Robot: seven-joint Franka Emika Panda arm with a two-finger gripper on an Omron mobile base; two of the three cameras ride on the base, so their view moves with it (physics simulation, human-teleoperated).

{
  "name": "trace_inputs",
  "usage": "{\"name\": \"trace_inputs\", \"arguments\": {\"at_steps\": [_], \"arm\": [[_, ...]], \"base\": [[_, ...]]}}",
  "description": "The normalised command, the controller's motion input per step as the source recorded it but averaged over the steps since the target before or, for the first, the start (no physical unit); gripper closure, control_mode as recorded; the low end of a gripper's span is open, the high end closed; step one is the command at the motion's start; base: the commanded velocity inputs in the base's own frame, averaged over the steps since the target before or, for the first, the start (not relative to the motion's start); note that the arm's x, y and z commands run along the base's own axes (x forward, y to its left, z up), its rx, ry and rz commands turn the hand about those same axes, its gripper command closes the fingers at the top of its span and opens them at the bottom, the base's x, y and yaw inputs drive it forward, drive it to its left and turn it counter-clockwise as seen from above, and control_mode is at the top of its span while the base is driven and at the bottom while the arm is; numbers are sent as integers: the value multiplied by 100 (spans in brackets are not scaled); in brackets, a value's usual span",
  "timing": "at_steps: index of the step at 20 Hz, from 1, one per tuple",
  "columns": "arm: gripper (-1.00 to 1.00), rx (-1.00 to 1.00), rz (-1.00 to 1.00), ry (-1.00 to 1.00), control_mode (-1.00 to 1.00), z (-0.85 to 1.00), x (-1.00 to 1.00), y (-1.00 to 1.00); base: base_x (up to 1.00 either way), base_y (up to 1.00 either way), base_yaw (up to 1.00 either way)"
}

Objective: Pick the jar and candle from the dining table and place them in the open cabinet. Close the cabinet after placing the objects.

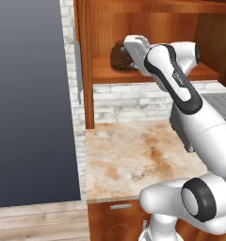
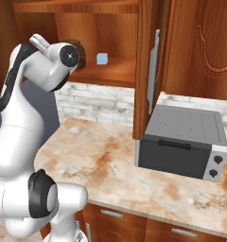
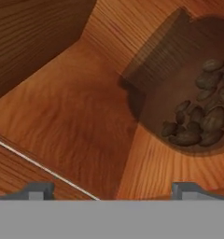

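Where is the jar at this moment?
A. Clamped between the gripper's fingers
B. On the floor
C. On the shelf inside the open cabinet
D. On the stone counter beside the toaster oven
C: the jar stands on the cabinet shelf, and in the hand view it sits on the wood ahead of the open gripper, whose fingertips stand apart with nothing between them.

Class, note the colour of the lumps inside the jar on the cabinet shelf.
Dark brown, seen through the clear glass of the jar; the hand view shows them best.
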Motion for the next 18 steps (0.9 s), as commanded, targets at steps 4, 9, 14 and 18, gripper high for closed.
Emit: {"name": "trace_inputs", "arguments": {"at_steps": [4,9,14,18], "arm": [[-100,-8,7,0,-100,18,-39,8],[-100,-9,3,0,-100,13,-49,1],[-100,-17,1,-4,-100,0,-57,0],[-100,-18,0,-7,-100,-2,-63,-3]], "base": [[0,0,0],[0,0,0],[0,0,0],[0,0,0]]}}
